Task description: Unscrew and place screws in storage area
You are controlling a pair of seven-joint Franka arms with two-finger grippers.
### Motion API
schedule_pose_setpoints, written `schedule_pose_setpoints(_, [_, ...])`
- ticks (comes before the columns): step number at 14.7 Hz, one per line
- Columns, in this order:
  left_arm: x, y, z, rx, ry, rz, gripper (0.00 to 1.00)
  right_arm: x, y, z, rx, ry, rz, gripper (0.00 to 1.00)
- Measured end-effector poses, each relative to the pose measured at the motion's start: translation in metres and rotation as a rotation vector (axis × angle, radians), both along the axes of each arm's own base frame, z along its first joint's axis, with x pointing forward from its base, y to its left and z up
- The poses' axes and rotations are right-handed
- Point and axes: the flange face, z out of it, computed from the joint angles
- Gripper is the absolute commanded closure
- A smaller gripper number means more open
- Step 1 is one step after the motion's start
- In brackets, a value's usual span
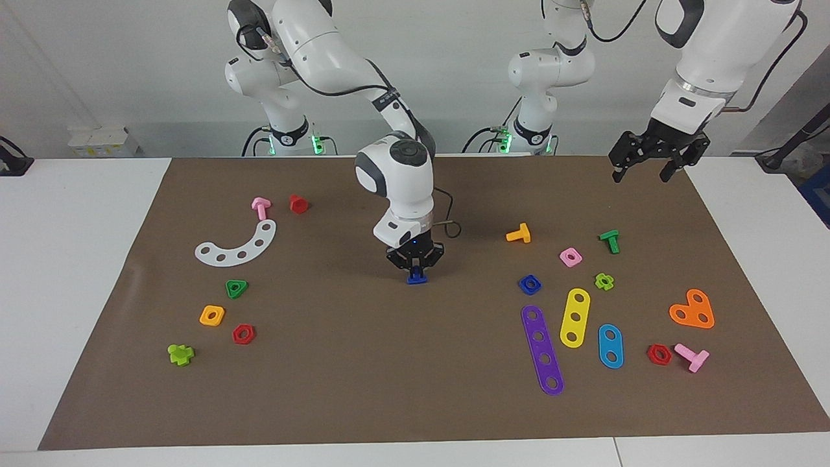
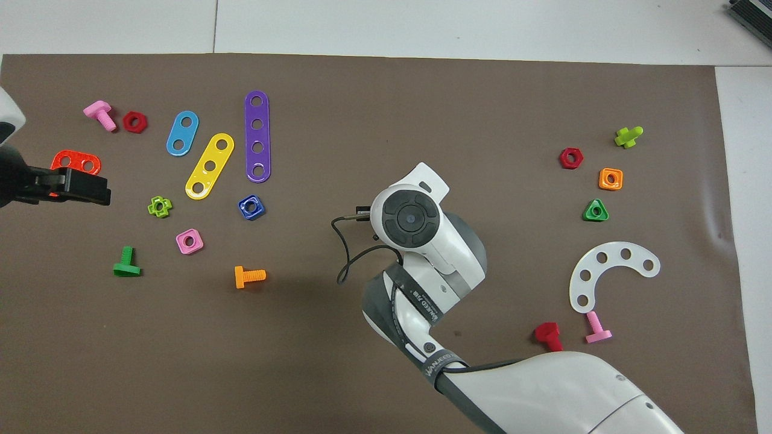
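The right arm bends down from the upper left of the facing view to mid-frame, wrist vertical, its right gripper (image 1: 415,268) lowered onto the dark blue bolt (image 1: 416,278) on the brown mat (image 1: 363,376), jaws pinched shut on the bolt's shaft. The matching blue nut (image 1: 530,283) lies on the mat right of centre. The left arm is raised at the upper right, its left gripper (image 1: 648,170) with jaws spread wide, holding nothing, above the mat's upper right corner.
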Motion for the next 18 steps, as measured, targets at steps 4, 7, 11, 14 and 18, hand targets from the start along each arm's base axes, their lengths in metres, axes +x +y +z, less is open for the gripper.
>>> schedule_pose_setpoints(4, [-0.001, 0.002, -0.006, 0.001, 0.014, 0.004, 0.00, 0.034, -0.064, 0.029, 0.013, -0.036, -0.104, 1.00])
schedule_pose_setpoints(7, [-0.001, 0.006, -0.006, 0.001, 0.013, 0.010, 0.00, 0.045, -0.141, 0.046, -0.009, -0.038, -0.157, 1.00])
schedule_pose_setpoints(11, [-0.001, 0.011, -0.005, 0.001, 0.012, 0.020, 0.00, 0.039, -0.227, 0.035, -0.057, 0.006, -0.162, 1.00])
schedule_pose_setpoints(14, [-0.001, 0.014, -0.005, 0.001, 0.012, 0.025, 0.00, 0.039, -0.270, 0.024, -0.074, 0.033, -0.177, 1.00])
schedule_pose_setpoints(18, [-0.001, 0.014, -0.005, 0.001, 0.012, 0.025, 0.00, 0.040, -0.305, 0.016, -0.078, 0.052, -0.228, 0.95])
